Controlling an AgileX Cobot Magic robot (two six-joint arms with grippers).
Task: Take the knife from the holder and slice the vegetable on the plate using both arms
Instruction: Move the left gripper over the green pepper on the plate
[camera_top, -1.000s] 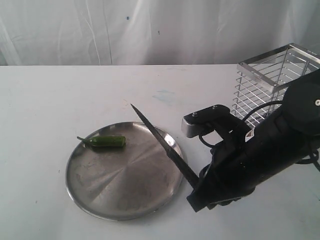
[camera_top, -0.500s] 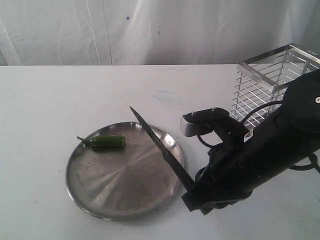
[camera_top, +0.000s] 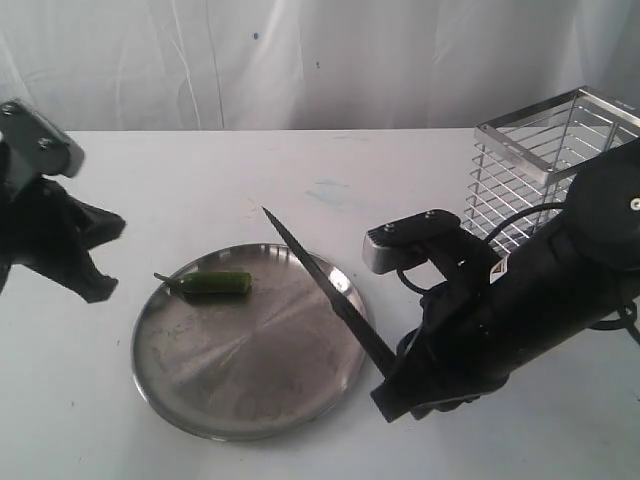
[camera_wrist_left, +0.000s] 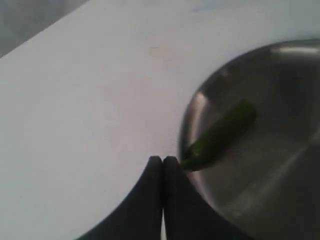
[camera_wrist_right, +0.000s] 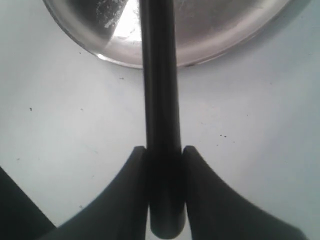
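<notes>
Clamping the black knife (camera_top: 318, 288) by its handle, the right gripper (camera_top: 392, 388) is angling it over the steel plate (camera_top: 190, 422) toward the green chili pepper (camera_top: 213, 283) lying by its rim, while the left gripper (camera_top: 92, 285), closed and empty, is hovering nearby, apparently to steady the pepper.

The holder (camera_top: 545, 150) was cut off by the right edge of the exterior view. Its lower part was hidden behind the right arm (camera_top: 540, 300), which also ran out of frame at the right. The knife (camera_top: 320, 280) had its handle buried in the right gripper (camera_top: 392, 380) there; in the right wrist view the blade ran out of frame, tip unseen. The left arm (camera_top: 45, 225) was cropped at the left edge. Left wrist view was blurred throughout: plate (camera_wrist_left: 280, 165) only partly in frame, vegetable (camera_wrist_left: 220, 134) soft, stem impossible to make out.
</notes>
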